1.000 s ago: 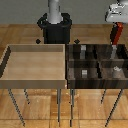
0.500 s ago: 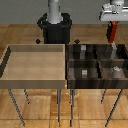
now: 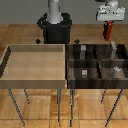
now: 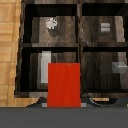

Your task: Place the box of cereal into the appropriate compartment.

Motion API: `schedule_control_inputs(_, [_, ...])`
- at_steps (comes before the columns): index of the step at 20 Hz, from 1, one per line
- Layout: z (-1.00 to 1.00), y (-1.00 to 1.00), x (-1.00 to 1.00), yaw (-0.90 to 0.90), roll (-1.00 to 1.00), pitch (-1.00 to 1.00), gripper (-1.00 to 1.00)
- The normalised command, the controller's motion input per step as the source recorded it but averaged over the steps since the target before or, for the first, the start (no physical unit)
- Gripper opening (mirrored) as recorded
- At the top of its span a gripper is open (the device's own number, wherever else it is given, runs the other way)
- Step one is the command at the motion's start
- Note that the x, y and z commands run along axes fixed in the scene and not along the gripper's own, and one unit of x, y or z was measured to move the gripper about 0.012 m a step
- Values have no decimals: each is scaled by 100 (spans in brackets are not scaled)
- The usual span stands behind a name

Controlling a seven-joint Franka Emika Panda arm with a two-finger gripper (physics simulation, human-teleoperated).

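My gripper (image 3: 107, 22) is shut on the small red cereal box (image 3: 107, 31), which hangs upright high above the far right part of the dark-brown four-cell bin (image 3: 97, 62). The cell with the tall pale-grey upright block (image 3: 114, 48) is the far cell on the exterior view's right. In the wrist view the red box (image 4: 64, 84) covers part of that cell, with the pale-grey block (image 4: 45, 62) just beside it. The small grey cube (image 3: 85, 72) sits in the near cell on the exterior view's left and also shows in the wrist view (image 4: 105, 26).
A big light-tan undivided tray (image 3: 35, 80) stands on the exterior view's left, touching the divided bin. The robot's black base (image 3: 55, 30) is behind the tray. A whitish round thing (image 4: 50, 22) and a grey shape (image 4: 120, 67) lie in the other two cells.
My gripper has carried the red box towards the exterior view's left and a little higher, to above the bin's far right cell.
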Motion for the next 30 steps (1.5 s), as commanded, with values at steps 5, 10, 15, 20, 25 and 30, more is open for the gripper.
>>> schedule_control_inputs(5, [-100,0,0,0,0,0,-100])
schedule_control_inputs(10, [-40,47,0,0,0,0,-100])
schedule_control_inputs(15, [-20,60,0,0,0,0,-100])
schedule_control_inputs(20, [0,0,0,0,0,0,-100])
schedule_control_inputs(25, [0,0,40,0,0,0,-100])
schedule_control_inputs(30, [-40,0,20,0,0,0,-100])
